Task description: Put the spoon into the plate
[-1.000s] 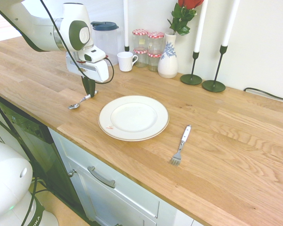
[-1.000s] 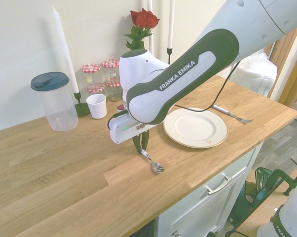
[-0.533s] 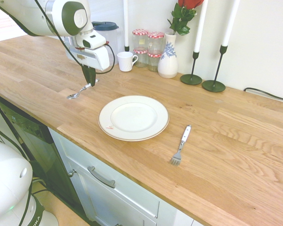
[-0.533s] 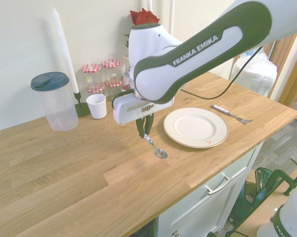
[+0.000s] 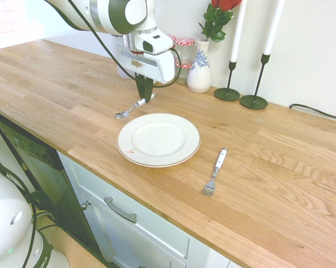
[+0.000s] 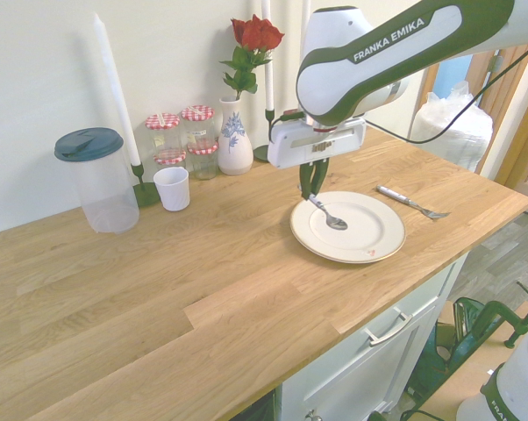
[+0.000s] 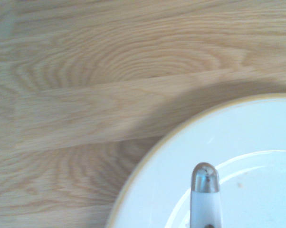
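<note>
From the first exterior view, my pincer (image 5: 144, 95) is clenched on the spoon (image 5: 130, 109), gripping the handle end. The rest of it slants down and away from my fingers, with the oval bowl at its lowest point. I judge it a light, stiff, slick bit of metal; held by one end like this it could pivot or slip in my grip, so a hold nearer the middle of the handle would be steadier. Here the spoon hangs clear of the tabletop (image 5: 56, 95), and its bowl seems to lie just outside the far rim of the plate (image 5: 158, 139) below me. The fork (image 5: 214, 171) lies well apart, beyond the plate.

From the second exterior view, the pincer (image 6: 314, 180) points straight down, shut on the spoon (image 6: 325, 213). From this side the bowl appears over the plate (image 6: 369, 250), so I cannot say for sure how far across the rim it has come. The plate is ceramic, so I would expect a drop to clatter.

In the wrist view, a pale, rounded handle tip (image 7: 204, 190) shows against the plate (image 7: 257, 123), with bare tabletop (image 7: 86, 95) beyond its rim.
</note>
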`<state>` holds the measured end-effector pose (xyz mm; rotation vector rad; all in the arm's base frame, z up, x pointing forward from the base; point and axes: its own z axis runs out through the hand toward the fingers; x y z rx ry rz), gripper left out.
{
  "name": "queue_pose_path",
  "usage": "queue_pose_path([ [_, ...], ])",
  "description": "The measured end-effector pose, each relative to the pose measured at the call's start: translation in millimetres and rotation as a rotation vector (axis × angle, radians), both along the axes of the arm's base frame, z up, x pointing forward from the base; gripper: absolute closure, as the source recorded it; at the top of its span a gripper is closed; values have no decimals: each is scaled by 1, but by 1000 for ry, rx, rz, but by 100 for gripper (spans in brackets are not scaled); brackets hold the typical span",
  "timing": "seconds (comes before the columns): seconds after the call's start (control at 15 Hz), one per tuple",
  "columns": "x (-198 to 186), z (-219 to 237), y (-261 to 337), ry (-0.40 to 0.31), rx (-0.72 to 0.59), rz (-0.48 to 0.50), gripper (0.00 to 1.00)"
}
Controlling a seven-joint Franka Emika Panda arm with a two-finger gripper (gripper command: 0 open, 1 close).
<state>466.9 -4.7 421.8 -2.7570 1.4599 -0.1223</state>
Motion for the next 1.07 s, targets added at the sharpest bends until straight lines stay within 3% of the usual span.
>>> queue_pose_path([
  [0.4, -5, -15, -68, 24, -10, -30, 100],
  [1.07, 9, -64, -88, 45, -30, -43, 100],
])
